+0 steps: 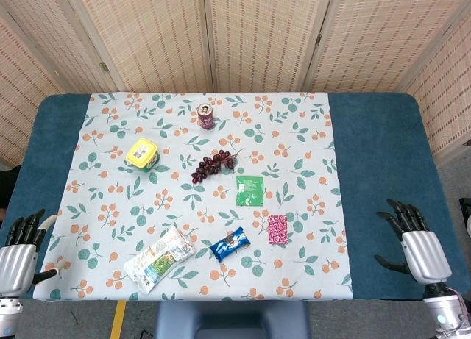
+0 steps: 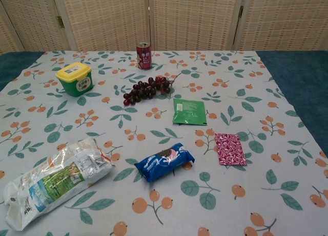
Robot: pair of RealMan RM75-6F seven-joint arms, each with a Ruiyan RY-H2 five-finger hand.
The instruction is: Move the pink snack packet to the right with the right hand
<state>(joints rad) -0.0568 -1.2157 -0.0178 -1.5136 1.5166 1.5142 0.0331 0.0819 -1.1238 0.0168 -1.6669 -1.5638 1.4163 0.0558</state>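
Note:
The pink snack packet (image 1: pixel 277 229) (image 2: pixel 229 149) lies flat on the floral cloth, right of the blue biscuit pack. My right hand (image 1: pixel 413 242) hovers over the blue table edge at the near right, well to the right of the packet, fingers spread and holding nothing. My left hand (image 1: pixel 20 247) sits at the near left corner, fingers apart and empty. Neither hand shows in the chest view.
On the floral cloth (image 1: pixel 309 133) lie a blue biscuit pack (image 1: pixel 229 244), a green sachet (image 1: pixel 249 190), dark grapes (image 1: pixel 213 165), a red can (image 1: pixel 206 115), a yellow-lidded green tub (image 1: pixel 142 154) and a large clear bag (image 1: pixel 160 257). Bare blue table (image 1: pixel 383 170) stretches right of the cloth.

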